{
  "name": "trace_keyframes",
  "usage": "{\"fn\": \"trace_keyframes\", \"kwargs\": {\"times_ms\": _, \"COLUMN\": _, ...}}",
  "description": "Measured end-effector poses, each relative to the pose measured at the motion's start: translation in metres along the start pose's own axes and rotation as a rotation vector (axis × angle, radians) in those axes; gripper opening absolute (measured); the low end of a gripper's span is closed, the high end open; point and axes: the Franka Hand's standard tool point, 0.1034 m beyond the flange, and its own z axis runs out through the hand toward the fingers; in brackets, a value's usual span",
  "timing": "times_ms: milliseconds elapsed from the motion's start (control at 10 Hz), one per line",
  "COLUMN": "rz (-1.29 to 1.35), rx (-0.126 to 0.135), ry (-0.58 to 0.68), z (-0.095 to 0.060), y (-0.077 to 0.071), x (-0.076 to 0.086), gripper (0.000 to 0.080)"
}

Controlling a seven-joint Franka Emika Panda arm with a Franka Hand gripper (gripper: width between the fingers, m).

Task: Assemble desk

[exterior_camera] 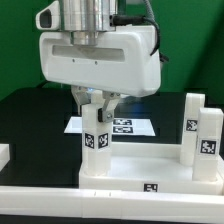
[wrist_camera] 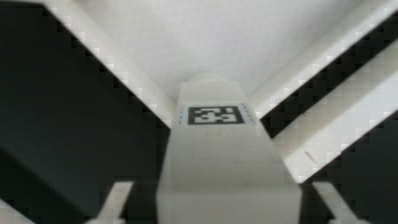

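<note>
The white desk top [exterior_camera: 150,172] lies at the front with its rim up. A white leg [exterior_camera: 97,143] with a tag stands upright at the top's corner on the exterior view's left. My gripper [exterior_camera: 98,108] is straight above that leg, with its fingers down on either side of the leg's upper end. In the wrist view the leg [wrist_camera: 221,150] runs between the two fingertips [wrist_camera: 118,203], and the jaws are closed on it. Two more legs [exterior_camera: 207,138] [exterior_camera: 192,118] stand upright on the exterior view's right.
The marker board [exterior_camera: 125,126] lies flat on the black table behind the desk top. A white piece [exterior_camera: 4,153] shows at the edge on the exterior view's left. The desk top's rim [wrist_camera: 338,95] crosses the wrist view behind the leg.
</note>
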Motion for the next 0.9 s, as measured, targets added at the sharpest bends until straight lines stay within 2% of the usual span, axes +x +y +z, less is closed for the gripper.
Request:
{"fn": "trace_keyframes", "kwargs": {"times_ms": 300, "rz": 0.331, "rx": -0.003, "ry": -0.027, "z": 0.0002, "y": 0.0023, "x": -0.002, "gripper": 0.029}}
{"fn": "trace_keyframes", "kwargs": {"times_ms": 400, "rz": 0.453, "rx": 0.004, "ry": -0.033, "z": 0.0003, "y": 0.0027, "x": -0.0015, "gripper": 0.029}}
{"fn": "trace_keyframes", "kwargs": {"times_ms": 800, "rz": 0.569, "rx": -0.004, "ry": -0.037, "z": 0.0004, "y": 0.0042, "x": -0.0011, "gripper": 0.029}}
{"fn": "trace_keyframes", "kwargs": {"times_ms": 900, "rz": 0.535, "rx": -0.004, "ry": -0.037, "z": 0.0006, "y": 0.0047, "x": -0.001, "gripper": 0.0399}}
